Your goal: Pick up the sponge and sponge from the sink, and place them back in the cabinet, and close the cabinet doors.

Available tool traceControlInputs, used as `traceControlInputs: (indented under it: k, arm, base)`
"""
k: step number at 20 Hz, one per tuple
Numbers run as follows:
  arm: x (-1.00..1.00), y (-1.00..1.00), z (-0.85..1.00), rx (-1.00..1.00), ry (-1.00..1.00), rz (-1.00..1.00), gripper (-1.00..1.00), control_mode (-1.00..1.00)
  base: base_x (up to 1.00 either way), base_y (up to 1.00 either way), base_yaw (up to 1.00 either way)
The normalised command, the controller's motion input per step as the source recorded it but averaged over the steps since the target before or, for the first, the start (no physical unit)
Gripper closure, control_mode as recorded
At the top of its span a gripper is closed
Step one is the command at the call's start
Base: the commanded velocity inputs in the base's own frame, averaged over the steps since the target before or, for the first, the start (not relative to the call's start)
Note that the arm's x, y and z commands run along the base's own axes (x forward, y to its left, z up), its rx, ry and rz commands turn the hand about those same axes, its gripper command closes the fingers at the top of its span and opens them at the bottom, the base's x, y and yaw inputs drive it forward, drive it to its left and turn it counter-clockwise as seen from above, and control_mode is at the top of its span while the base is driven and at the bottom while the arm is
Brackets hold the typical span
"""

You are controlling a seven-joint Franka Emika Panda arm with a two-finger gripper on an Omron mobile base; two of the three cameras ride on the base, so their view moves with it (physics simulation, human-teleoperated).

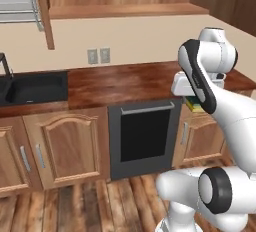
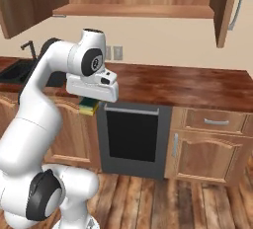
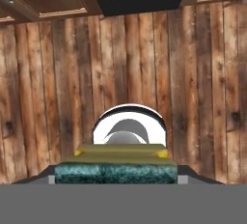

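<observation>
My gripper [image 3: 116, 178] is shut on a sponge [image 3: 116, 164], dark green over yellow, lying flat between the fingertips. It points down at the wooden floor, in front of the counter's edge. From the base views the held sponge [image 1: 196, 107] [image 2: 89, 107] peeks out under the white hand, and the gripper [image 1: 193, 102] [image 2: 91, 102] hangs beside the dishwasher. The black sink [image 1: 35, 88] [image 2: 11, 71] lies far left. The wall cabinet [image 1: 125, 10] [image 2: 133, 10] stands open overhead, with its cabinet doors [image 1: 46, 11] [image 2: 225, 6] swung outward. Any other sponge is out of view.
A dark dishwasher [image 1: 142, 136] [image 2: 133, 136] sits under the brown wooden counter [image 1: 125, 83] [image 2: 188, 85]. Lower cabinets with arched doors [image 1: 67, 146] [image 2: 202, 159] flank it. A slim faucet [image 1: 5, 68] [image 2: 29, 49] rises by the sink. Wall outlets [image 1: 98, 55] sit behind the counter.
</observation>
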Motion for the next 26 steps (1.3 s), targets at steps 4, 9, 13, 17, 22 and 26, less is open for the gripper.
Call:
traceControlInputs:
  k: [4, 9, 13, 17, 22, 26]
  arm:
    - [0.00, 0.00, 0.00, 0.00, 0.00, 0.00, 1.00, 1.00]
    - [0.00, 0.00, 0.00, 0.00, 0.00, 0.00, 1.00, 1.00]
    - [0.00, 0.00, 0.00, 0.00, 0.00, 0.00, 1.00, 1.00]
    - [0.00, 0.00, 0.00, 0.00, 0.00, 0.00, 1.00, 1.00]
    - [0.00, 0.00, 0.00, 0.00, 0.00, 0.00, 1.00, 1.00]
    - [0.00, 0.00, 0.00, 0.00, 0.00, 0.00, 1.00, 1.00]
  base:
    - [0.58, -0.28, 0.00]
    - [0.54, -0.24, 0.00]
    - [0.51, -0.15, 0.00]
    - [0.47, -0.06, 0.02]
    - [0.49, -0.09, 0.02]
    - [0.53, -0.11, 0.03]
